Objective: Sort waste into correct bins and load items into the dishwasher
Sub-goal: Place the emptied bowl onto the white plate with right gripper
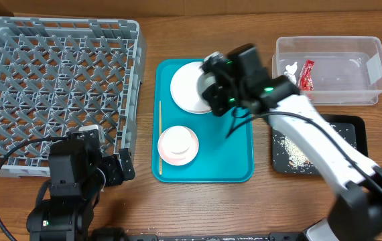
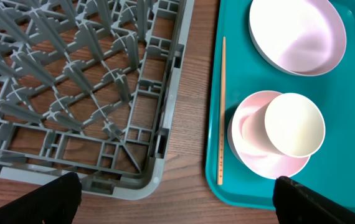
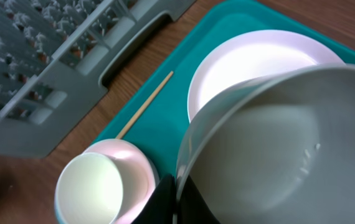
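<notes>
My right gripper [image 3: 177, 202] is shut on the rim of the pale grey bowl [image 3: 277, 149] and holds it tilted above the white plate [image 3: 252, 62] on the teal tray; overhead, the bowl [image 1: 206, 86] sits at the plate's [image 1: 185, 87] right edge. The white cup [image 1: 177, 142] stands inside the pink bowl [image 2: 252, 152]. My left gripper [image 2: 177, 202] is open and empty by the front right corner of the dish rack [image 1: 57, 87]. The red wrapper [image 1: 306, 73] and tissue [image 1: 290, 68] lie in the clear tub [image 1: 372, 67]. Rice grains [image 1: 291, 150] lie on the black tray [image 1: 352, 130]. The brown lump is out of view.
The teal serving tray [image 1: 234, 161] lies between the rack and the bins. A thin wooden stick [image 1: 159, 134] lies along its left side, also seen in the left wrist view [image 2: 222, 106]. Bare wooden table runs along the front.
</notes>
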Action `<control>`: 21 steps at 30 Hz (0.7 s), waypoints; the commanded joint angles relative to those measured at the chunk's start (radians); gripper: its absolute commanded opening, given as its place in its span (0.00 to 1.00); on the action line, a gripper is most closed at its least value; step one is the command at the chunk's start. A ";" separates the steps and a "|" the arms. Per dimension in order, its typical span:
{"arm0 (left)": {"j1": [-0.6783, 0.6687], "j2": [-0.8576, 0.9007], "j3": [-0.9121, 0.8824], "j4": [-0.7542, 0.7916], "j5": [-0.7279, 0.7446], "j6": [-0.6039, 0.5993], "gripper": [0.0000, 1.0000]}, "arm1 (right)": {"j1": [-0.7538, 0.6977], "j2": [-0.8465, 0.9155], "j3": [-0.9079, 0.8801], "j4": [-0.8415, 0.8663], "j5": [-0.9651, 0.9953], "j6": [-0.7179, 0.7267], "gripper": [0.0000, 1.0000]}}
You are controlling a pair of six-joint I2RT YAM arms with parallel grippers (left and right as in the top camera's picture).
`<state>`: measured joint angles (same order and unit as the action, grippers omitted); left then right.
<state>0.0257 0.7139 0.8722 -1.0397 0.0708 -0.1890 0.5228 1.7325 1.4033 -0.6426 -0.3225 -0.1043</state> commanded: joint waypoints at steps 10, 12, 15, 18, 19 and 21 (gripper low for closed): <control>-0.001 -0.002 0.023 0.004 0.000 -0.018 1.00 | 0.054 0.257 0.018 0.183 0.053 0.000 0.04; -0.001 -0.002 0.023 0.004 0.000 -0.018 1.00 | 0.054 0.271 0.018 0.181 0.053 0.001 0.04; -0.001 -0.002 0.023 0.004 0.000 -0.018 1.00 | 0.054 0.270 0.019 0.157 0.040 0.008 0.04; -0.001 -0.002 0.023 0.004 0.000 -0.017 1.00 | 0.054 0.242 0.020 0.110 0.034 0.012 0.13; -0.001 -0.002 0.023 0.004 0.000 -0.017 1.00 | 0.054 0.223 0.025 0.084 0.034 0.012 0.18; -0.001 -0.002 0.023 0.004 0.000 -0.017 1.00 | 0.053 0.187 0.046 0.029 0.034 0.012 0.24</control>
<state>0.0257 0.7139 0.8722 -1.0397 0.0708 -0.1890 0.5758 1.9862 1.4124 -0.5838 -0.2829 -0.0971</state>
